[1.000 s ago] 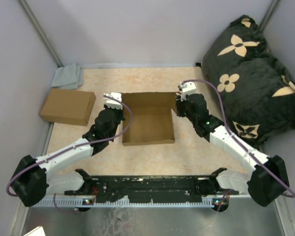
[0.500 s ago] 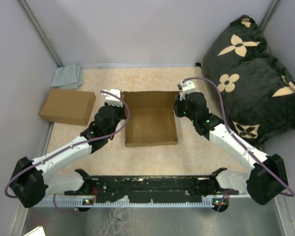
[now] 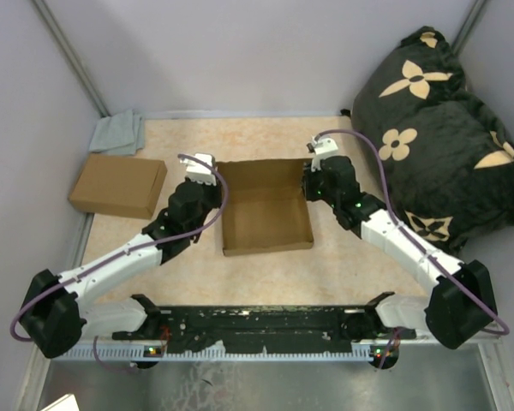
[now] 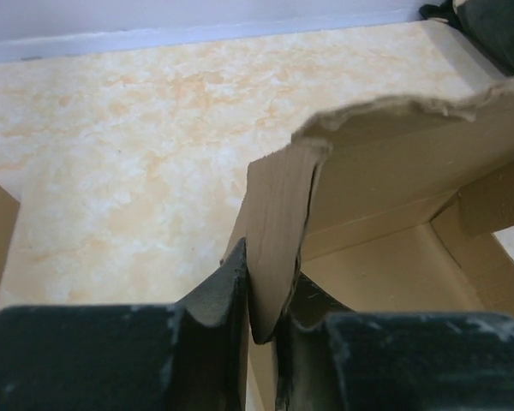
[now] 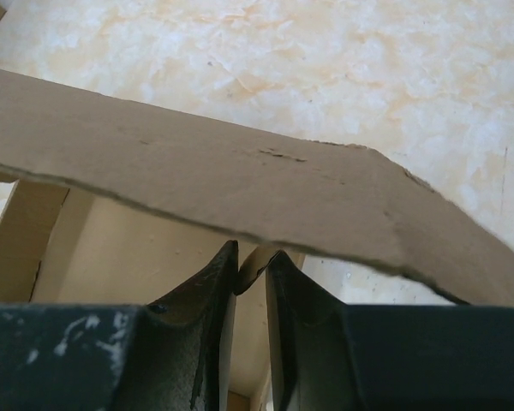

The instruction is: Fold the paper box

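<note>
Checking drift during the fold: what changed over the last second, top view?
The paper box slid slightly toward the right arm's side and turned a little, its near edge now tilted. Only the left end effector moved with it, left end effector and right end effector each pinching a side wall. The finished box, grey cloth and pillow stayed put.

My overhead view shows a beige marbled tabletop enclosed by plain pale grey walls — lighting even, no hard shadows. A grey cloth lies in the far left corner; a black flower-patterned cushion leans at the right wall.
</note>
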